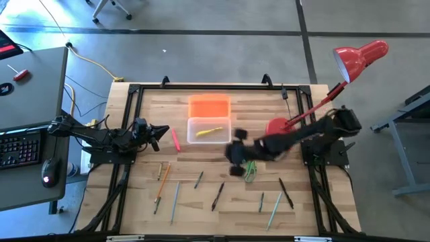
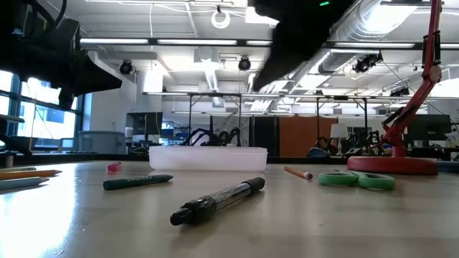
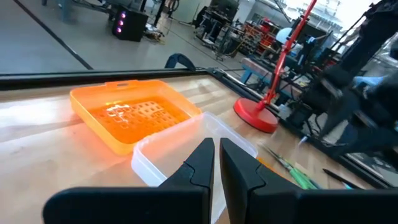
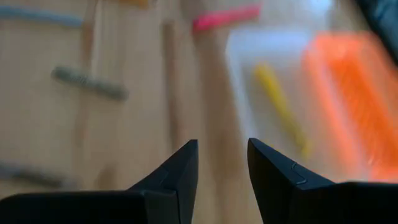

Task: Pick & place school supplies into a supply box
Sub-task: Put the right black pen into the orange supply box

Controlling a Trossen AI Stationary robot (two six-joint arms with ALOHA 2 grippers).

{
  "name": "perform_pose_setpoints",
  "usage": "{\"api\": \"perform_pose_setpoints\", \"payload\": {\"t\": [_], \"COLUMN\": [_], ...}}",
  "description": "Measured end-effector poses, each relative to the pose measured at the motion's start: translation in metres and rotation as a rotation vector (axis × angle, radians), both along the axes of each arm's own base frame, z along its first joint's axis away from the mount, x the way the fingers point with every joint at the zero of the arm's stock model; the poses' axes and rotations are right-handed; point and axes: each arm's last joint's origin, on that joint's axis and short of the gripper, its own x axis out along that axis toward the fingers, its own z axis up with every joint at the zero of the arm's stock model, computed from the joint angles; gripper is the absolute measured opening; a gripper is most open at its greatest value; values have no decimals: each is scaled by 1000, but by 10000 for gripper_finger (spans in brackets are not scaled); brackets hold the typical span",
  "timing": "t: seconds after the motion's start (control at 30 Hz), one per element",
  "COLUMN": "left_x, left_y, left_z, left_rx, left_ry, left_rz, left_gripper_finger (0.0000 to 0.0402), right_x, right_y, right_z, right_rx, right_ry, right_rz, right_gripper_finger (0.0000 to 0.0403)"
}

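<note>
1. In the high view, the right tool (image 1: 235, 160) is hovering over the counter (image 1: 201, 202) just beside the supply box (image 1: 209, 130), and it is covering part of the green-handled scissors (image 1: 250, 169). Its fingers are hard to make out from above. The left tool (image 1: 160, 132) is waiting near the counter's left edge, beside the pink marker (image 1: 175, 140). One yellow pencil (image 1: 210, 132) is lying in the clear box, and the orange lid (image 1: 209, 107) is lying flat, touching the box's far side. About eight thin pens and pencils are lying scattered across the near half of the counter. The red lamp (image 1: 359, 57) is standing at the right.

2. In the low view, a black pen (image 2: 217, 201) is lying nearest, with a teal pen (image 2: 138, 182) behind it. The arms are showing only as dark shapes cut off at the top.

3. In the left wrist view, the left tool's fingers (image 3: 239, 171) are standing narrowly apart, holding nothing, and are hiding part of the box.

4. In the right wrist view, everything is blurring, yet the right tool's fingers (image 4: 273, 174) are standing moderately apart and empty above the counter.
</note>
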Motion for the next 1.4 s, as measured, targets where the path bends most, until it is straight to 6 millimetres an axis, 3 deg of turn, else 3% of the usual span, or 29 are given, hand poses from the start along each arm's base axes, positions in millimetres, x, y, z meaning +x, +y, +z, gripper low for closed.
{"api": "perform_pose_setpoints", "payload": {"t": [0.3,0.47,0.6,0.73,0.93,1.4], "left_x": [0,0,0,0,0,0], "left_y": [0,0,0,0,0,1], "left_z": [0,0,0,0,0,0], "left_rx": [-6,-6,-16,-38,-49,-45], "left_ry": [-2,-2,-8,-19,-25,-25], "left_rz": [-5,-5,-4,-1,2,25], "left_gripper_finger": [58,58,58,58,58,58], "right_x": [-96,-153,-184,-196,-201,-192], "right_y": [79,104,109,105,101,114], "right_z": [-28,-51,-62,-65,-71,-103], "right_rx": [231,378,417,426,416,376], "right_ry": [-31,-47,75,225,311,332], "right_rz": [-191,-292,-375,-479,-561,-610], "right_gripper_finger": [117,117,108,98,94,94]}}
